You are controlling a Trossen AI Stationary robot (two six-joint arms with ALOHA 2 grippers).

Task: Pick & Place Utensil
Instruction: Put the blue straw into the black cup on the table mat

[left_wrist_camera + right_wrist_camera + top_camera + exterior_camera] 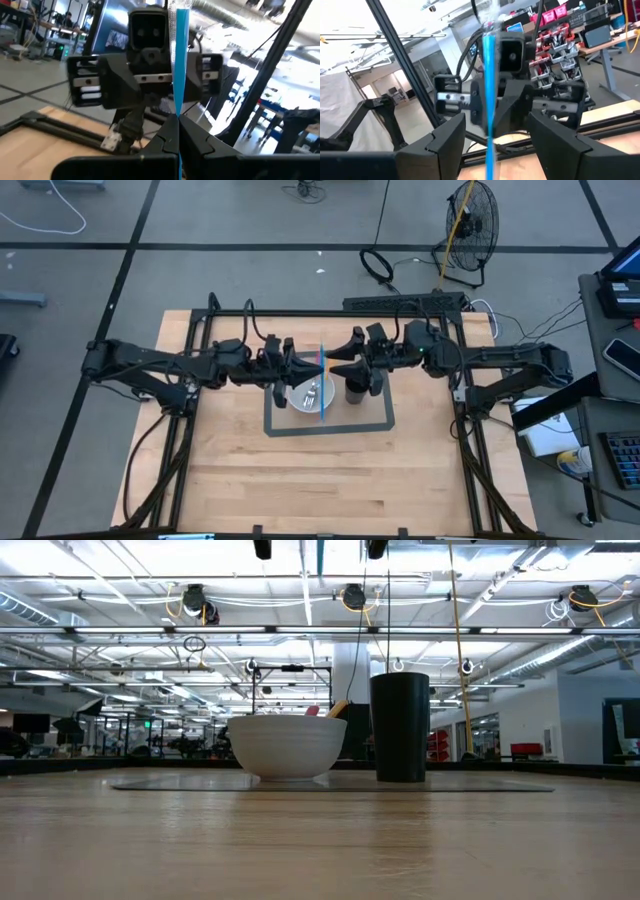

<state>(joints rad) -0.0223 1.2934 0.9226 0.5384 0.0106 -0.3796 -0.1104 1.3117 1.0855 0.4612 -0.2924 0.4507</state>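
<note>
— What are you holding, and where?

— My left gripper (177,131) is clenched on a blue utensil (179,60); its fingers (162,142) pinch the upper part of the handle, and the strip stands upright out of them. From above, the utensil (322,383) hangs over the middle of the table (330,480), above the grey mat (385,425), between my two arms.

— And your other hand?

— My right gripper (492,137) faces the left one from the opposite side. Its fingers (445,137) are partly open on either side of the blue handle (488,90) and do not touch it.

— What sits under them?

— A white bowl (287,747) and a tall dark cup (400,727), side by side on the mat (150,783), close but apart. Over the bowl's rim something reddish and something tan poke up; from overhead the bowl (305,394) holds pale, metallic-looking pieces I cannot name. The cup (357,390) stands upright on the right arm's side; I cannot tell whether it holds anything.
</note>
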